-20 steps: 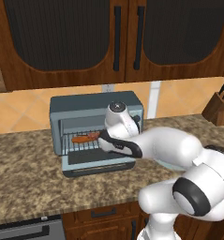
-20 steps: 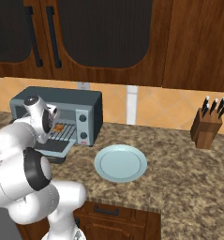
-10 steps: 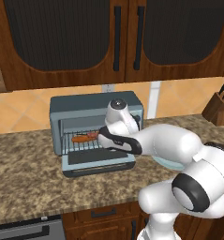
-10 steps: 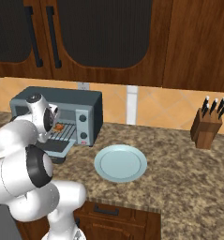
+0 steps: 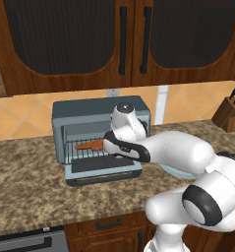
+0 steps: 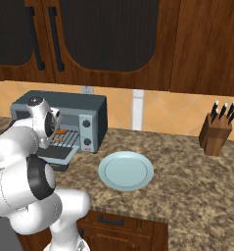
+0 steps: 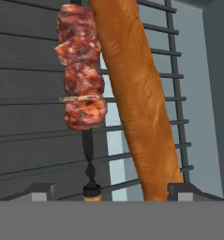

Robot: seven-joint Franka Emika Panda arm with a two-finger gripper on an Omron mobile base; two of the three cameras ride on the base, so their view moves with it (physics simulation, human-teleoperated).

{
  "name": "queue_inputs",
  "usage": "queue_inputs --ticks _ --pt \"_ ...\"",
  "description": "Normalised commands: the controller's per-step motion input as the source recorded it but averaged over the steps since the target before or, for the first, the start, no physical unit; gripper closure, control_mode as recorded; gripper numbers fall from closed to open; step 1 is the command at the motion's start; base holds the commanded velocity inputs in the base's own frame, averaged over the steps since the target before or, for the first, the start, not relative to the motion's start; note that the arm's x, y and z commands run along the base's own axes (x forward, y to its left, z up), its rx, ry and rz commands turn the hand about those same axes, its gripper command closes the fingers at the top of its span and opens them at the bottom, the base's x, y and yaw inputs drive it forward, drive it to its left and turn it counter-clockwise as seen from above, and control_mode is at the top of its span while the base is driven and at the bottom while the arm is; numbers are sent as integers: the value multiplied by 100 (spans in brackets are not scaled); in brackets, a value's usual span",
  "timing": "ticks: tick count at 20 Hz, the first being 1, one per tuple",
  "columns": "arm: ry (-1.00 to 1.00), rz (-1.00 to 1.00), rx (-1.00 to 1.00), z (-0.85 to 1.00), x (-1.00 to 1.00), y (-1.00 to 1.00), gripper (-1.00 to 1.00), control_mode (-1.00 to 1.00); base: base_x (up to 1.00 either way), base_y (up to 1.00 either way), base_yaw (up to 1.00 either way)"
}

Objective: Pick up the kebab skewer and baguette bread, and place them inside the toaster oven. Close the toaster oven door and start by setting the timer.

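Long orange-brown baguette bread (image 7: 137,93) lying on the wire rack (image 7: 33,117) inside the boxy grey-blue toaster oven (image 5: 102,135), beside the reddish-brown meat kebab skewer (image 7: 83,89). Gripper (image 7: 111,190) spread wide, holding nothing. Best backed straight out, clear of both, before swinging up the flat drop-down door (image 5: 106,170).

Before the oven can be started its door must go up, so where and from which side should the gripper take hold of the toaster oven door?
The toaster oven door lies folded down flat on the counter, hinged at the oven's lower edge. Probably best gripped at its free front edge, where the bar handle runs, coming from the front and swinging it upward. The gripper, jaws apart over the rack, must first back away from the baguette bread and kebab skewer.
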Motion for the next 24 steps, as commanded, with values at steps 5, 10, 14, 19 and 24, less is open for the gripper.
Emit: queue_inputs --ticks 5,10,14,19,24 --pt "0 2 0 42 -18 0 -100 -100 0 0 0" --pt "0 -6 0 42 -64 0 -100 -100 0 0 0" --pt "0 -30 4 6 -100 0 -100 -100 0 0 0" --pt "3 -57 5 0 -87 5 -100 -100 0 0 0" --pt "0 -45 0 0 -52 -6 -100 -100 0 0 0"
